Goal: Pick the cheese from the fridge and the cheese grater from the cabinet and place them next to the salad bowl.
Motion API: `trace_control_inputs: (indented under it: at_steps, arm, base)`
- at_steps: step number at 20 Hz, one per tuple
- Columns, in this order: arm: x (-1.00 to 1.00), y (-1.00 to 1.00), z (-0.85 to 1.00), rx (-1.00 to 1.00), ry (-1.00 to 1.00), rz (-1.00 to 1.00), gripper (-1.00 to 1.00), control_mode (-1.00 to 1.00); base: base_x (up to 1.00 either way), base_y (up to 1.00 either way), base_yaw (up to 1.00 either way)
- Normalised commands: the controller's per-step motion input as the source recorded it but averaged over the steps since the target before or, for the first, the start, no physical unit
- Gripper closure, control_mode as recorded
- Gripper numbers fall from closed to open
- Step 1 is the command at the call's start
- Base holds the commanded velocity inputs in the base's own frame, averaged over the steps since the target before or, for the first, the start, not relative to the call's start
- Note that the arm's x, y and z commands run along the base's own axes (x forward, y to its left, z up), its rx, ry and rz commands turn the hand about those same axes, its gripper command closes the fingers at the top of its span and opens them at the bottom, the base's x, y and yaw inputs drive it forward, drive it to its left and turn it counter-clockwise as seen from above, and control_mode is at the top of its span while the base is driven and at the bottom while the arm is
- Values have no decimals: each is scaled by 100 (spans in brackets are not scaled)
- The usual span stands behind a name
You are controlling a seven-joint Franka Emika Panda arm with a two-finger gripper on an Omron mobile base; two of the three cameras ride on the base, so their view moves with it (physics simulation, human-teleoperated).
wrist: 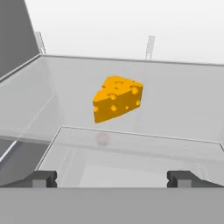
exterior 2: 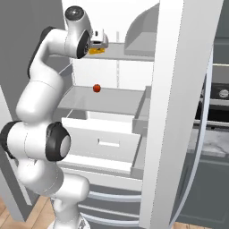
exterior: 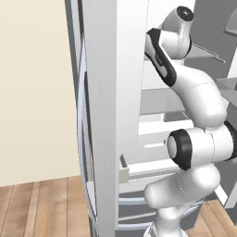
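The cheese [wrist: 117, 99] lay ungrasped on a fridge [exterior 2: 172, 112] shelf before the wide-open gripper [wrist: 112, 178], everything else undone.

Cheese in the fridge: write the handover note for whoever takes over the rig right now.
Gripper: open, empty, aimed at the cheese, not touching it.
Cheese: lies on an upper glass shelf of the fridge, whose door stands open. A small red item sits on the shelf below.
Done: arm reached into the fridge.
Left: close in, grip the cheese, carry it out to the salad bowl; then fetch the cheese grater from the cabinet.
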Motion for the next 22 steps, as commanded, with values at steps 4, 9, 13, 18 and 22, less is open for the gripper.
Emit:
trace_control_inputs:
  at_steps: [4,9,13,18,22]
  arm:
    - [45,10,9,5,0,0,-100,-100]
    - [34,13,9,3,2,0,-100,-100]
    - [38,0,1,2,0,0,-100,-100]
    - [37,0,-4,0,0,0,-100,-100]
    - [24,4,-6,0,0,0,-100,-100]
  base:
    - [0,0,0]
    - [0,0,0]
    - [0,0,0]
    - [0,0,0]
    - [0,0,0]
